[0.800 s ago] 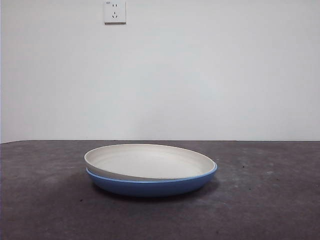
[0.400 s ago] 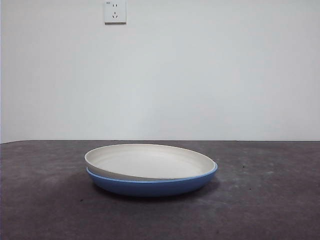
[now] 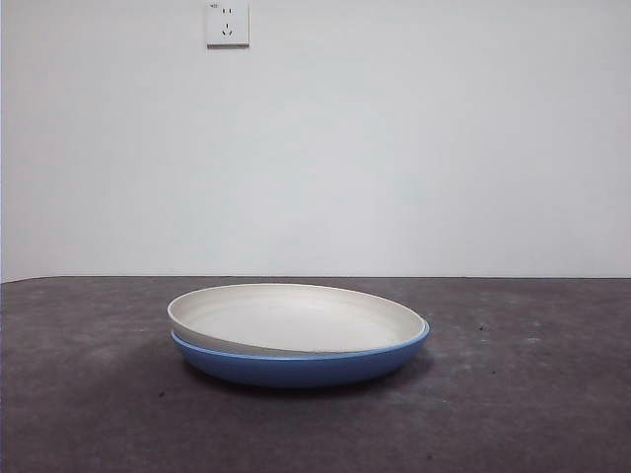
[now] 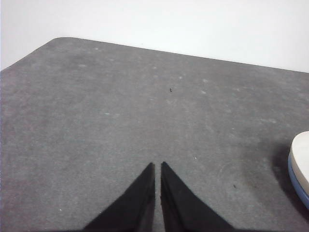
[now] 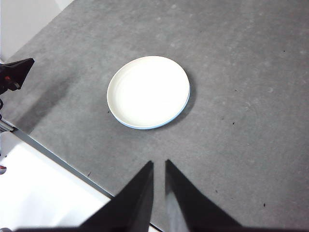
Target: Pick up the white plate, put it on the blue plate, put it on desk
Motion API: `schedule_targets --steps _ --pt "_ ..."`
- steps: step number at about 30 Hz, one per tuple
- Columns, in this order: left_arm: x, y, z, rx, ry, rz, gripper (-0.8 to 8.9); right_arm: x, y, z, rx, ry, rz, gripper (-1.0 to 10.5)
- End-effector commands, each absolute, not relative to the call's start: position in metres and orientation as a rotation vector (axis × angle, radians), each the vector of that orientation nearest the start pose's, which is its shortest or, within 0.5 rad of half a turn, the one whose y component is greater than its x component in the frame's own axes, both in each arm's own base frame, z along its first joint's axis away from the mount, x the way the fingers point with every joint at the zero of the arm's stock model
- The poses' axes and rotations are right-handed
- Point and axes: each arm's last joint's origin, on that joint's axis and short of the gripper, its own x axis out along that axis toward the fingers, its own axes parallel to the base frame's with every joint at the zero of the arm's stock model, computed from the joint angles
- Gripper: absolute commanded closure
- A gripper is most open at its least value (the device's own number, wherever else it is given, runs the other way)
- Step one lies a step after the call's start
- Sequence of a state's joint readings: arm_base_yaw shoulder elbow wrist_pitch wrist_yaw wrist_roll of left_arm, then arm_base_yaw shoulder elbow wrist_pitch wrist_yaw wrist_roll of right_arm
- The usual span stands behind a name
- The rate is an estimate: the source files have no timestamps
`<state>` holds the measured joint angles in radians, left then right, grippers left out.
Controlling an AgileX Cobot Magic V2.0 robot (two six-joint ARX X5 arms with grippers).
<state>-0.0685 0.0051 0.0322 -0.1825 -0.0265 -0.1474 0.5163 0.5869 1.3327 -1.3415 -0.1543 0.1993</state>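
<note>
no readable text, faint illegible mark on wall socket [image 3: 227, 23], plates unmarked

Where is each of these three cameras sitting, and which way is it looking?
Front: low at desk height, looking level at the white plate on the blue plate; no arm shows.
Left wrist: low over bare desk; left claw shut; plates at the edge.
Right wrist: high, looking down; right claw nearly shut.
All share the plates.

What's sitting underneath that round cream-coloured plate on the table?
A glossy blue plate lies under the matte cream plate, which sits slightly tilted in it. Only the blue plate's outer wall and rim show; its inside is covered. Both rest on the dark speckled desk.
</note>
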Motion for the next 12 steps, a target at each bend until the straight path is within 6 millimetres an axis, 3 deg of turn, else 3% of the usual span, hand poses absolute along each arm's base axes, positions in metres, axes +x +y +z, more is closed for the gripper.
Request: schedule_targets --steps 1,8,12 --pt "0.095 -0.006 0.149 -0.135 0.18 -0.028 7.93 0.01 0.011 0.405 0.072 0.707 0.581 9.1" --pt "0.095 -0.006 0.149 -0.135 0.18 -0.028 7.93 0.016 0.012 0.397 0.087 0.693 0.483 9.1" --pt "0.095 -0.006 0.149 -0.135 0.18 -0.028 7.93 0.029 0.012 0.385 0.003 0.564 0.39 9.1"
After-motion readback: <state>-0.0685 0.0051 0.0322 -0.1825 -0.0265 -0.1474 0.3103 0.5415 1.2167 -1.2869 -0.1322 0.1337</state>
